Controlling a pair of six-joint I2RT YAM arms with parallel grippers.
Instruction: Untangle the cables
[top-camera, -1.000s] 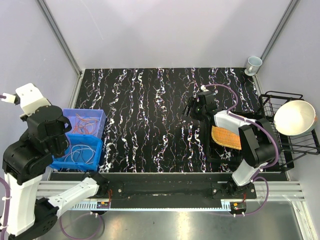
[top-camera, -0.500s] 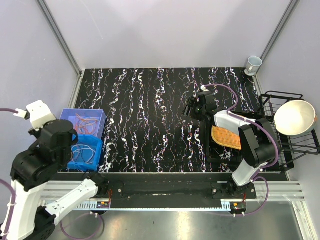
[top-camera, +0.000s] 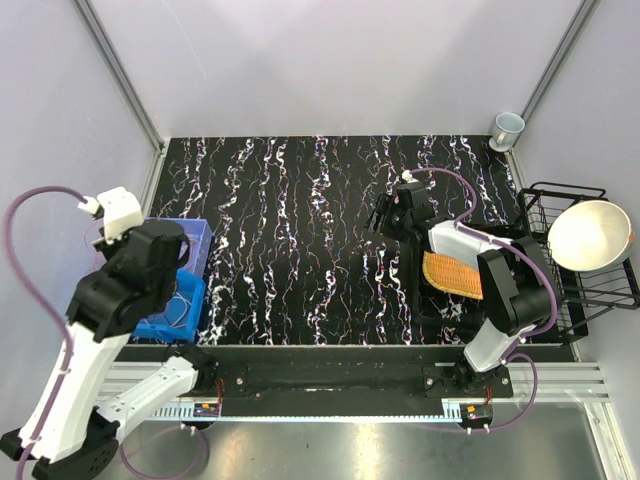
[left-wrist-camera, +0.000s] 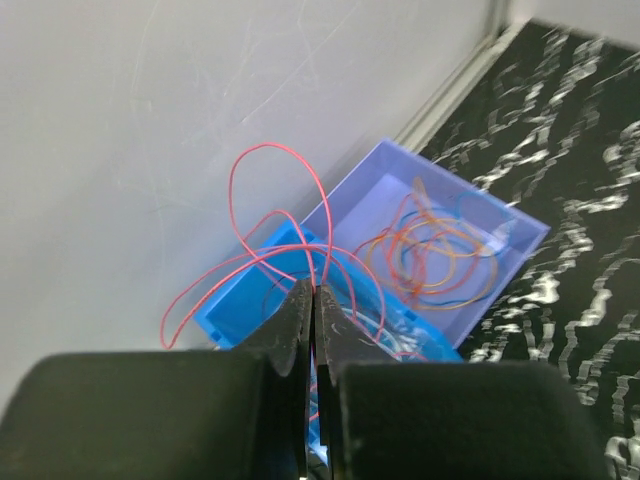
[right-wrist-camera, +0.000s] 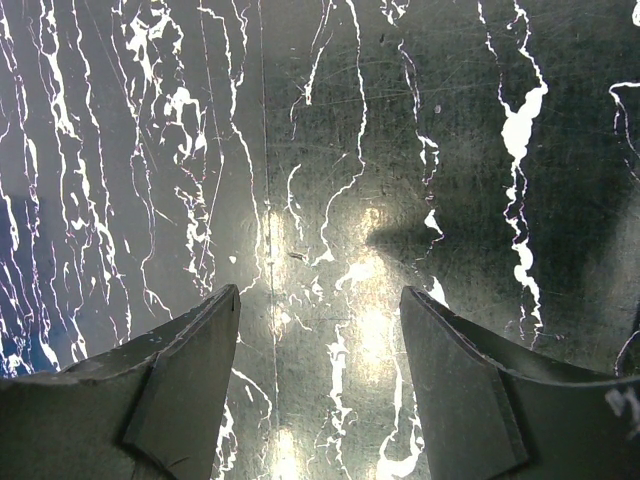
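In the left wrist view my left gripper (left-wrist-camera: 314, 290) is shut on a thin red cable (left-wrist-camera: 270, 146) whose loops rise above two bins. A tangle of orange, red and blue cables (left-wrist-camera: 440, 250) lies in the lilac bin (left-wrist-camera: 520, 222). Pale cables (left-wrist-camera: 400, 320) lie in the blue bin (left-wrist-camera: 235, 300). In the top view the left arm covers most of both bins (top-camera: 197, 232), and its fingers are hidden there. My right gripper (top-camera: 383, 215) is open and empty just above the bare marbled table (right-wrist-camera: 320, 300).
A tan ribbed pad (top-camera: 448, 273) lies under the right arm. A black wire rack (top-camera: 590, 290) holding a white bowl (top-camera: 590, 233) stands at the right edge. A cup (top-camera: 507, 127) sits at the far right corner. The left wall is close beside the bins.
The left arm has moved down and slightly rightward over the bins. The right arm has not moved.
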